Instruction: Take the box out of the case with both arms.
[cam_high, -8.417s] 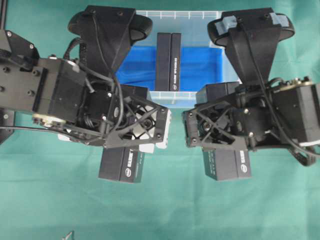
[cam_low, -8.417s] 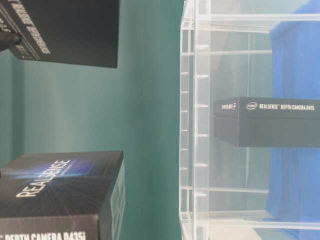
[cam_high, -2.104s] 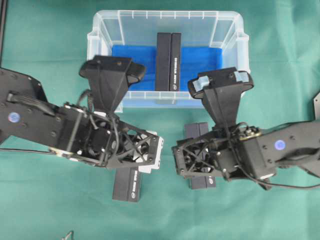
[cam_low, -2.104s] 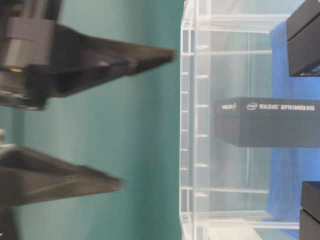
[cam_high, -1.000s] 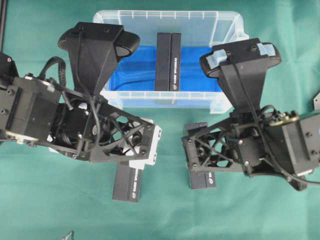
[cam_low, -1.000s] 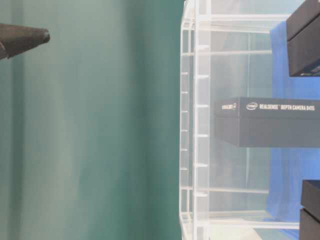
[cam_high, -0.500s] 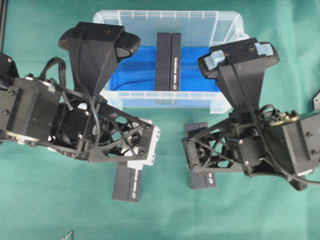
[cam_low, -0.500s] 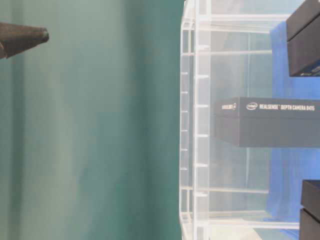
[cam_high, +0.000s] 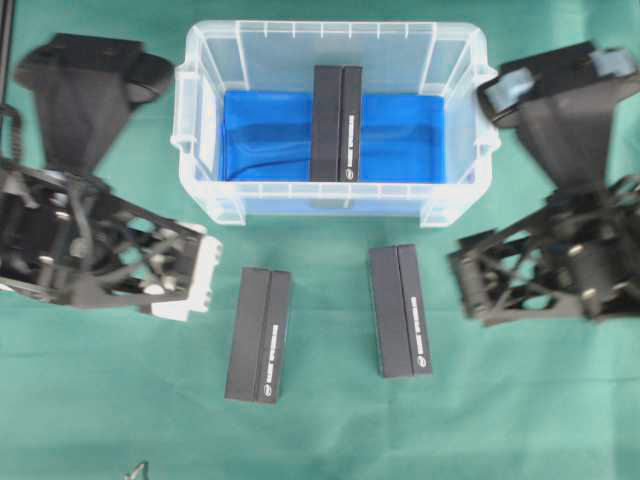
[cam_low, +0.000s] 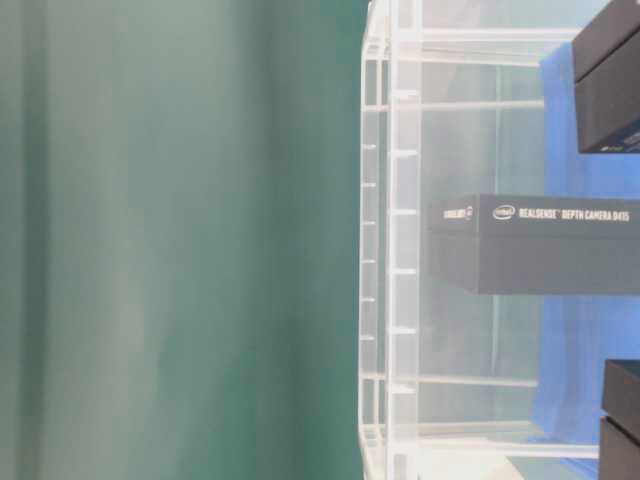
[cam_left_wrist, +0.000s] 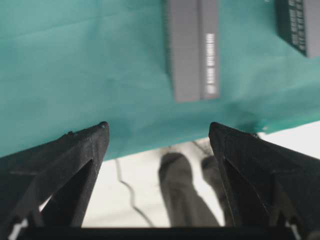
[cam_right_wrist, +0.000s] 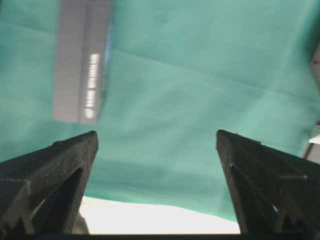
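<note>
Standing on edge in the middle of the case (cam_high: 205, 190), the box (cam_high: 336, 122) ran front to back, midway between the wide-open, empty left gripper (cam_left_wrist: 156, 131) and right gripper (cam_right_wrist: 157, 136).

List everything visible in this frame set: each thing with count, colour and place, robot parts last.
case: one, clear plastic, top centre of the overhead view, on the cloth.
blue sheet: one, blue, lining the case's bottom.
box in the case: one, black, standing mid-case.
boxes on the cloth: two, black, lying in front of the case, one left, one right.
table cloth: one, green, under everything.
left gripper: one, black, fingers open, empty, left of the case.
right gripper: one, black, fingers open, empty, right of the case.
</note>
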